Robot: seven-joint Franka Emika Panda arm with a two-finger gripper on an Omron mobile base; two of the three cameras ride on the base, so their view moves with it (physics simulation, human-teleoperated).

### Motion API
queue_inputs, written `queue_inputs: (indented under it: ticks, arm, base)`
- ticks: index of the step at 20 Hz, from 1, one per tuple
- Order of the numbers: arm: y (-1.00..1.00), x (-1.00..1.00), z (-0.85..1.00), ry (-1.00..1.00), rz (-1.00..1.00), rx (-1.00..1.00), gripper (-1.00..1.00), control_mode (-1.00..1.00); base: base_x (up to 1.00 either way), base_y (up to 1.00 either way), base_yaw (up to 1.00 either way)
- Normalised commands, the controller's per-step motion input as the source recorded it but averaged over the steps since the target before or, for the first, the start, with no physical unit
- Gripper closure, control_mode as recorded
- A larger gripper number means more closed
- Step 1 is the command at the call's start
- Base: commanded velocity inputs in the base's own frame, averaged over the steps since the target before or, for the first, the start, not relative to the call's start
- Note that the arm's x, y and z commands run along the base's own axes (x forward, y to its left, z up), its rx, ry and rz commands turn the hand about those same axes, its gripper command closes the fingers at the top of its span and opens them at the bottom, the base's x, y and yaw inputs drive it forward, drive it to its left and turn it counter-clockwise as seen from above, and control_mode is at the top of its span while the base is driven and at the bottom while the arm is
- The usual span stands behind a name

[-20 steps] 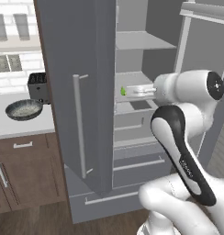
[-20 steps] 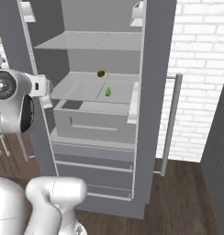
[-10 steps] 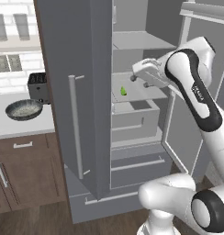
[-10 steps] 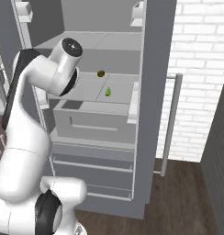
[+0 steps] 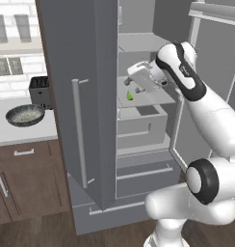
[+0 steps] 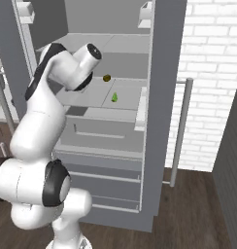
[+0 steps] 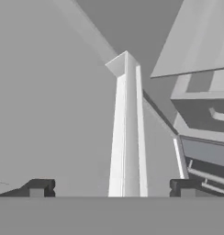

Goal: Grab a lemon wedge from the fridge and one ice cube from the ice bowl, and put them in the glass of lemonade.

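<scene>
Hovering w/ fingers apart, hand (image 5: 130, 83) sits by inside of left door, away from lemon wedge (image 5: 130, 96) on fridge (image 5: 81, 72) shelf.

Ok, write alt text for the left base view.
A white robot arm reaches into the open fridge, its open hand hovering by the inside of the left door, away from a small green lemon wedge on a shelf. Left, an ice bowl and black toaster sit on the counter.

The arm (image 5: 206, 111) is glossy white, built of fat rounded segments. Black rings mark its joints, the largest a dark disc (image 5: 202, 181) low on the body. A black band with small pale lettering (image 5: 183, 72) wraps the upper link. The fingers (image 7: 40, 187) are small, dark and square-tipped.
</scene>
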Motion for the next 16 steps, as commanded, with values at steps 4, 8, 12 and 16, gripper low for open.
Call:
queue_inputs:
  ticks: [4,8,12,16]
  arm:
    - [0.71,0.33,-0.12,0.02,0.05,0.03,-1.00,-1.00]
    - [0.95,0.00,0.00,0.01,0.09,0.03,-1.00,-1.00]
    - [0.98,0.00,-0.11,0.00,0.07,0.03,-1.00,-1.00]
    - [1.00,-0.14,-0.04,0.00,0.08,0.04,-1.00,-1.00]
  base:
    - [0.00,0.00,0.00]
    - [0.00,0.00,0.00]
    - [0.00,0.00,0.00]
    - [0.00,0.00,0.00]
